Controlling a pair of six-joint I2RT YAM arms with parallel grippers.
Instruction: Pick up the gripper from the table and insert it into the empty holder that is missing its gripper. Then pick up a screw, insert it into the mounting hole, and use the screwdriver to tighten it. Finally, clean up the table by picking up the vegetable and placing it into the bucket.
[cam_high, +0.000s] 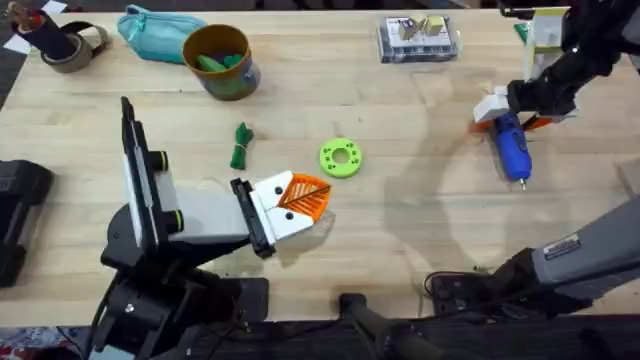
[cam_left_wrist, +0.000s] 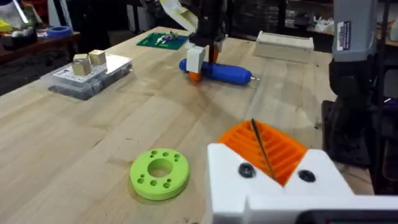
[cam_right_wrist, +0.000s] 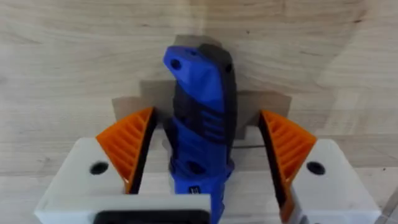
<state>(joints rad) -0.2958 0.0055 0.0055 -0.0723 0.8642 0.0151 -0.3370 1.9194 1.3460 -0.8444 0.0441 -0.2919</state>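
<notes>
Overhead: the blue screwdriver (cam_high: 512, 148), a fat pen-shaped body tapering to a thin metal tip that points toward 6 o'clock, lies on the pale wooden surface (cam_high: 400, 240) at about 2 o'clock from its centre. The right pincer (cam_high: 512, 118) sits over the tool's upper end, its white fingers to either side. The slim dark-green vegetable (cam_high: 241, 146), knotted at its upper end, lies left of centre, with a bright-green holed disc (cam_high: 341, 158) at its 3 o'clock. The bucket (cam_high: 220, 60), yellow-orange inside with a blue-green band, stands at 11 o'clock and holds green items. The left pincer (cam_high: 302, 200), white with orange pads pressed together, hovers at 7 o'clock from the disc, holding nothing.

Left wrist: the screwdriver (cam_left_wrist: 217, 71) lies flat across the far surface, its tip to one side, the right pincer (cam_left_wrist: 200, 62) down over its other end. A white label on the right arm carries print too small to read.

Right wrist: the screwdriver (cam_right_wrist: 200, 140) shows a blue shell with a black ribbed grip strip. It lies between the spread orange pads (cam_right_wrist: 127, 146), with a gap on each side. A small label near its middle is illegible.
</notes>
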